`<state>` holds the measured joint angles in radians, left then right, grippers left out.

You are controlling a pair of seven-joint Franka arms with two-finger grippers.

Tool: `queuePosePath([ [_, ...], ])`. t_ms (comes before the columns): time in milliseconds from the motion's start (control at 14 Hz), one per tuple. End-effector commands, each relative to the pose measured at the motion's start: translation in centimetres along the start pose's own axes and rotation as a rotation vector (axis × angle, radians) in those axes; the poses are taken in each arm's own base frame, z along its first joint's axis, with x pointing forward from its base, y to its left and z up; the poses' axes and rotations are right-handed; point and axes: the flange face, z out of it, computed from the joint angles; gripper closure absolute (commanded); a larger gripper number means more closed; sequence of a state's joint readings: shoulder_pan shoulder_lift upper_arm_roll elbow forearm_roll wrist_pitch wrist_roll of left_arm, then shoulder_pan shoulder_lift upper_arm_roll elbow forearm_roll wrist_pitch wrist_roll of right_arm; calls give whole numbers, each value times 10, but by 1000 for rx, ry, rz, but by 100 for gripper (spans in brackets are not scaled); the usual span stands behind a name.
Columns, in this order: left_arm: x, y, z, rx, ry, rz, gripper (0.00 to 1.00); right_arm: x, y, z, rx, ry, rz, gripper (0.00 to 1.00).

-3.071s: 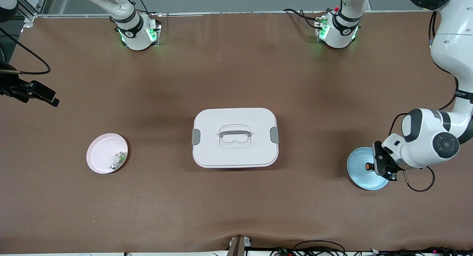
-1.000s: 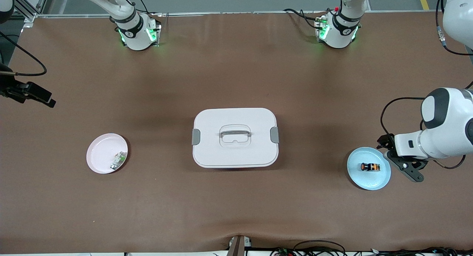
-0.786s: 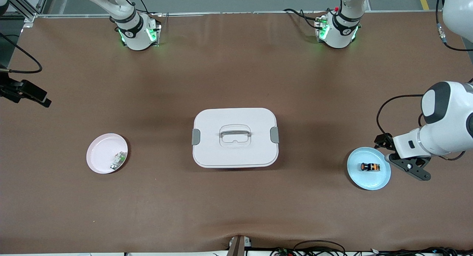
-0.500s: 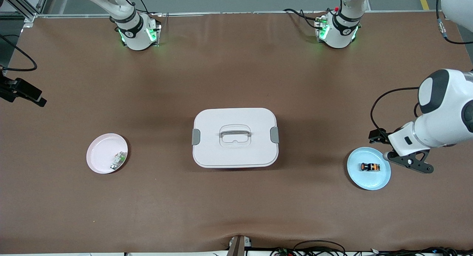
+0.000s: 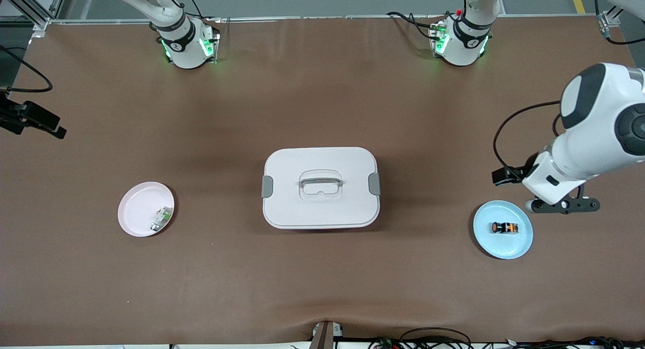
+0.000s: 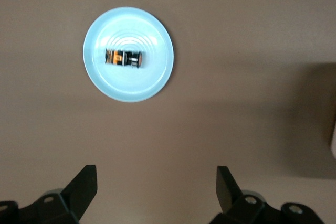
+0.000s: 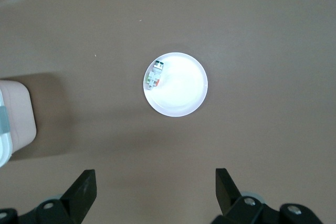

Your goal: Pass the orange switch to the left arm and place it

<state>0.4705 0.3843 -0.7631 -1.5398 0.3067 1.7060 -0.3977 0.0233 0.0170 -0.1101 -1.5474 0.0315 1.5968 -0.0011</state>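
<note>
1. Two plates lie on the counter [image 5: 322,102], one toward each arm's end, with the box [image 5: 320,187] between them and well apart from both.
2. The orange switch [image 5: 505,227] lies on its side in the blue plate [image 5: 504,248], toward the left arm's end of the counter. In the left wrist view it [image 6: 124,59] shows near the middle of that plate [image 6: 152,80].
3. The left tool [image 5: 563,206] hangs in the air over bare counter just beside the blue plate. Its fingers [image 6: 84,184] stand spread wide and hold nothing.
4. The right tool [image 5: 38,122] is at the counter's edge toward the right arm's end, up in the air. Its fingers [image 7: 226,184] stand spread wide and hold nothing.
5. The pink plate [image 5: 133,213] carries a small green-and-white part [image 5: 161,218] near its rim.
6. The box is closed, its grey latches on both short sides, its handle lying flat in the lid.
</note>
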Motion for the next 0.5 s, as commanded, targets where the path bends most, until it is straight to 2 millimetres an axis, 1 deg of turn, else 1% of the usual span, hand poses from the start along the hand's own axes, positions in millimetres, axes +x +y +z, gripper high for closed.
queuePosePath([
  [0, -17, -2, -16, 44, -30, -41, 0, 2, 11, -6, -15, -5, -42, 0],
  [71, -20, -8, -25, 57, -32, -38, 0, 1, 17, -7, -7, -1, -28, 0],
  [143, -19, -14, -34, 54, -24, -33, 0, 2, 21, -13, -4, 10, -21, 0],
  [286, -19, -27, -52, 54, -21, -33, 0, 2, 23, -16, -4, 18, -16, 0],
  [357, -21, -30, -61, 56, -27, -22, 0, 2, 24, -16, -6, 18, -15, 0],
  [429, -22, -35, -77, 47, -15, -17, 0, 2, 23, -16, -6, 19, -18, 0],
])
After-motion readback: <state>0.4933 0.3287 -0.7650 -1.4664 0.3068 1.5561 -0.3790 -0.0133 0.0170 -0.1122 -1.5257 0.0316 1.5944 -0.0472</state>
